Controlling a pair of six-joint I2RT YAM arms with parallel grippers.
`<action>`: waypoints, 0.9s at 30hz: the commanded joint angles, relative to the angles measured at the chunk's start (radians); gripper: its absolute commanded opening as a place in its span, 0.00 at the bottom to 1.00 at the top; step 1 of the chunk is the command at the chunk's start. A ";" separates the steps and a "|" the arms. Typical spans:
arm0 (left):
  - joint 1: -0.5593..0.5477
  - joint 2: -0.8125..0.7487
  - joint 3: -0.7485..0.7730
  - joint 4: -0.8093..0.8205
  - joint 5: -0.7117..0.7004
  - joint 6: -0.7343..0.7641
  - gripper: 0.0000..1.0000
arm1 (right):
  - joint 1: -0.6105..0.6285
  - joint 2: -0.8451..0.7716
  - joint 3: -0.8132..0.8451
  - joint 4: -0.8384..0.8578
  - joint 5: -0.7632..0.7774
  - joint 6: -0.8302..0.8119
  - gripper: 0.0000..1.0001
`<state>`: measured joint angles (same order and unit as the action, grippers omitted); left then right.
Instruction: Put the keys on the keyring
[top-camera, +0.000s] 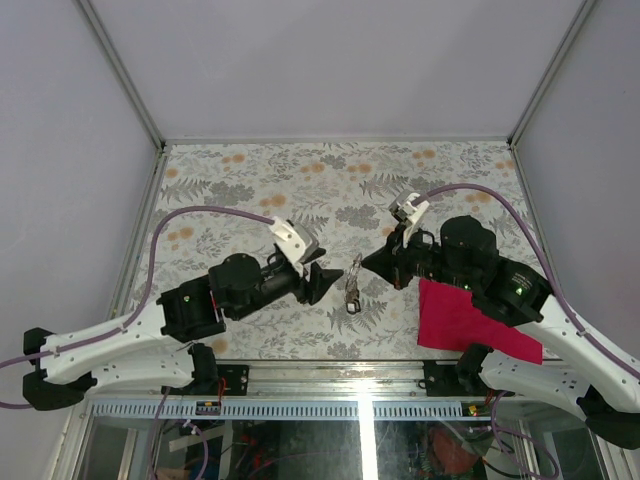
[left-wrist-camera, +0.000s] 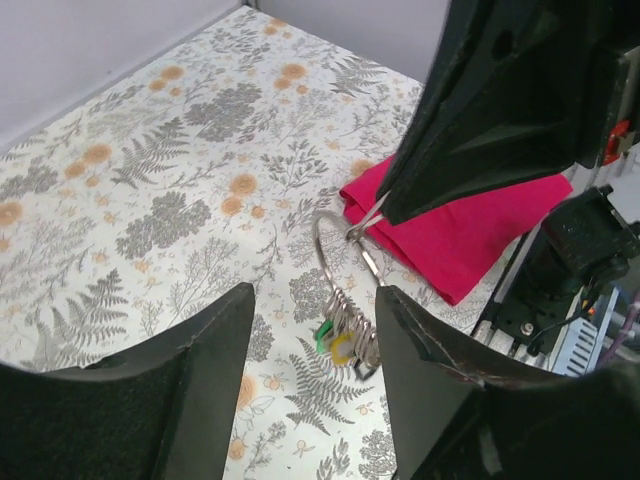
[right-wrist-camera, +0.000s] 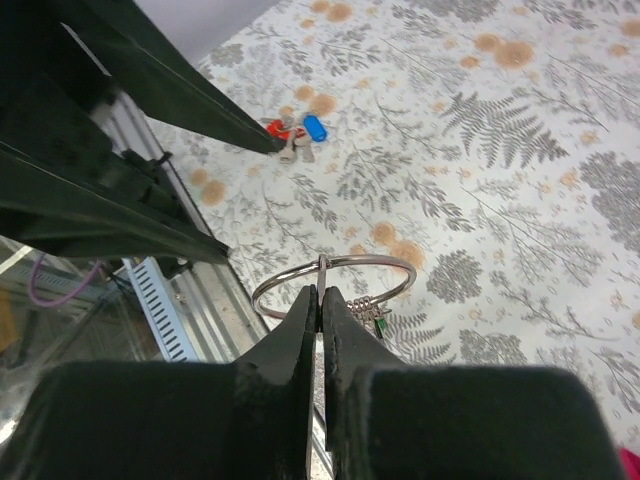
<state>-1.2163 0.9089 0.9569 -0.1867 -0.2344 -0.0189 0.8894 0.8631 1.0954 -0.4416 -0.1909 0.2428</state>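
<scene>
The keyring (right-wrist-camera: 340, 268), a thin silvery wire ring, hangs tilted between the grippers and also shows in the top view (top-camera: 353, 283) and the left wrist view (left-wrist-camera: 322, 245). My right gripper (right-wrist-camera: 320, 293) is shut on its wire at the near side; it also shows in the top view (top-camera: 373, 262). A bunch of small loops with a green piece (left-wrist-camera: 326, 336) and a yellow piece hangs from the ring. My left gripper (left-wrist-camera: 315, 300) is open, its jaws just short of that bunch, not touching it. A red key (right-wrist-camera: 277, 129) and a blue key (right-wrist-camera: 314, 128) lie on the table under my left arm.
A red cloth square (top-camera: 465, 320) lies under my right arm at the front right and shows in the left wrist view (left-wrist-camera: 470, 235). The floral table (top-camera: 300, 180) ends at a metal rail (top-camera: 350, 372) at the front. Walls enclose the far and side edges.
</scene>
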 joint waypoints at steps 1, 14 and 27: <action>0.005 -0.060 -0.029 -0.075 -0.169 -0.145 0.56 | 0.003 -0.004 0.054 -0.017 0.114 0.013 0.00; 0.378 -0.122 -0.126 -0.474 -0.254 -0.677 0.73 | 0.003 0.000 -0.002 -0.041 0.131 0.036 0.00; 0.946 0.038 -0.318 -0.439 -0.044 -0.816 0.94 | 0.003 -0.026 -0.056 -0.030 0.114 0.051 0.00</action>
<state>-0.3378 0.9028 0.6514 -0.6487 -0.3038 -0.7643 0.8894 0.8627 1.0340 -0.5262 -0.0715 0.2890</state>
